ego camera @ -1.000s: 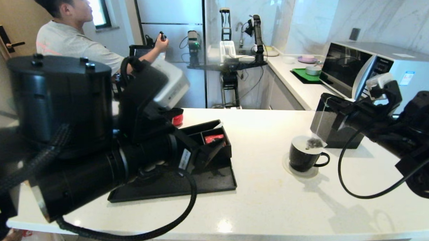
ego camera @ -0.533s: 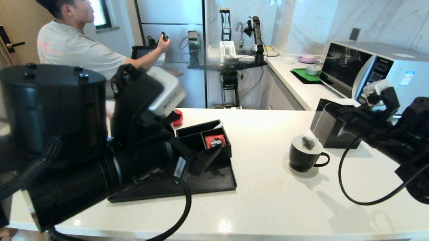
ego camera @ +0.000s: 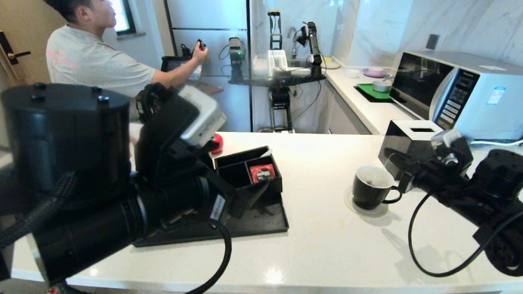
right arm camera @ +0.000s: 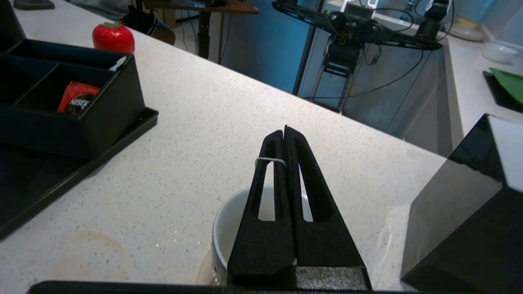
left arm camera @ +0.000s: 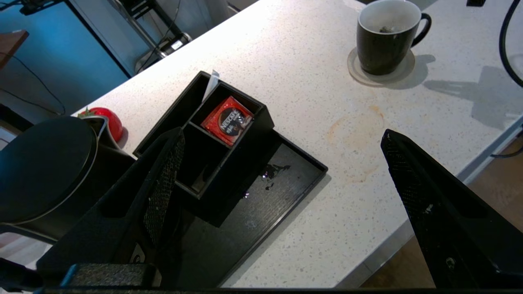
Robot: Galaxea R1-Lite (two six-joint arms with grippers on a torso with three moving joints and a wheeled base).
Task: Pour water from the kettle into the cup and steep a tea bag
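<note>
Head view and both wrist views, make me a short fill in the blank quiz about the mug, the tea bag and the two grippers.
1. The tea bag lies inside the ____.
2. The right gripper is shut on the tea bag's ____.
3. The left gripper hangs above the black tray with its jaws ____.
4. The mug stands on a round ____.

Missing words: mug; string; open; coaster

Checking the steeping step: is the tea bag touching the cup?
Touching: in the left wrist view the tea bag lies down inside the cup.
</note>
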